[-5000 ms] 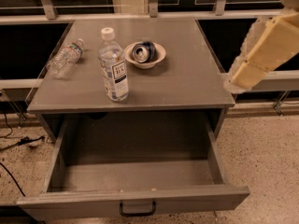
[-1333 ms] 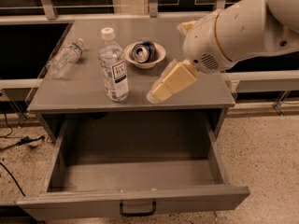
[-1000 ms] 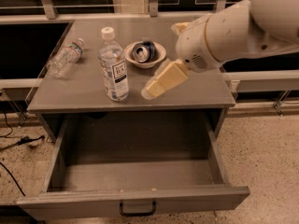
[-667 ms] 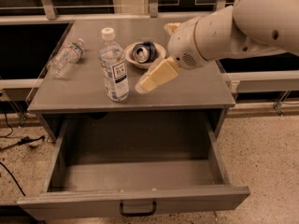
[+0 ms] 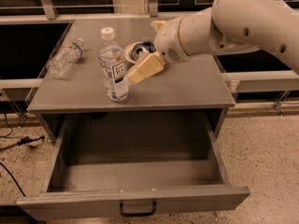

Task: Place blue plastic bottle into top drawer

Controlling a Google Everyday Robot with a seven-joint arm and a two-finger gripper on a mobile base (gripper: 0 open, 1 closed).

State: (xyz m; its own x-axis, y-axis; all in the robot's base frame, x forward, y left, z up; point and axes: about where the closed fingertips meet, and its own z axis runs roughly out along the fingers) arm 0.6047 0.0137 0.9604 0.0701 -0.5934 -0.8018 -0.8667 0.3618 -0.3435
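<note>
The blue plastic bottle (image 5: 113,64) stands upright on the grey cabinet top (image 5: 187,87), clear with a white cap and a white and dark blue label. My gripper (image 5: 142,70) reaches in from the right on the white arm; its cream finger lies just right of the bottle's label, close to it or touching. The top drawer (image 5: 133,202) is pulled wide open below, empty inside, with a black handle at the centre of its front panel.
A smaller crinkled clear bottle (image 5: 64,58) lies on its side at the top's left edge. A white bowl holding a can (image 5: 138,50) sits behind my gripper. Cables (image 5: 14,143) lie on the floor at left. A railing runs behind the cabinet.
My arm has swung in from the right across the cabinet top, bringing the gripper leftward up to the bottle's right side. The bottle and drawer have not moved.
</note>
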